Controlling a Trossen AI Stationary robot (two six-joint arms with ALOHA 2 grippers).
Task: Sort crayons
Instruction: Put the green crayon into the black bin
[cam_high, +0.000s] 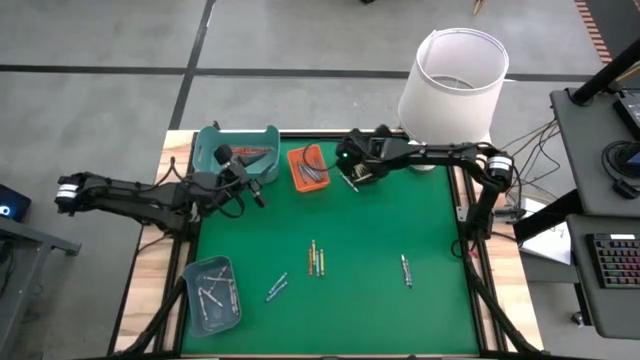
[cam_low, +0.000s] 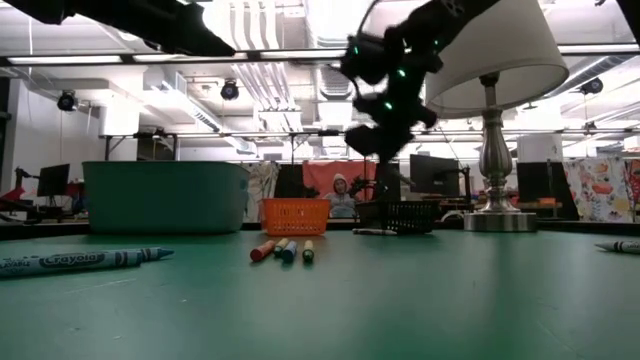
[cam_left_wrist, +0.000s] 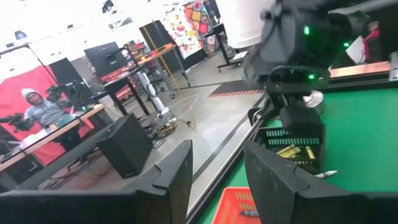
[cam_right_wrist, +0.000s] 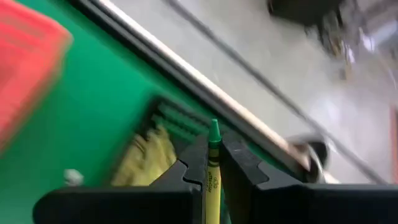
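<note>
The left gripper (cam_high: 250, 180) hangs with fingers parted and bare over the far left of the mat, by the teal tray (cam_high: 237, 150) and orange tray (cam_high: 309, 167). Further right, the right gripper (cam_high: 352, 168) is clenched on a yellow-green crayon (cam_right_wrist: 212, 171) above the black tray (cam_left_wrist: 292, 143) — more crayons (cam_high: 316, 258) lie mid-mat.

You get bright, even overhead light; the ceiling fixtures (cam_low: 330, 20) blow out to white in the low view. The green mat (cam_high: 340, 250) shows only faint shadows. The right wrist view is heavily smeared: the crayon (cam_right_wrist: 212, 180) between the jaws is sharp, everything beyond them blurred. The other arm (cam_left_wrist: 298, 37) beyond the left jaws looks soft too.
</note>
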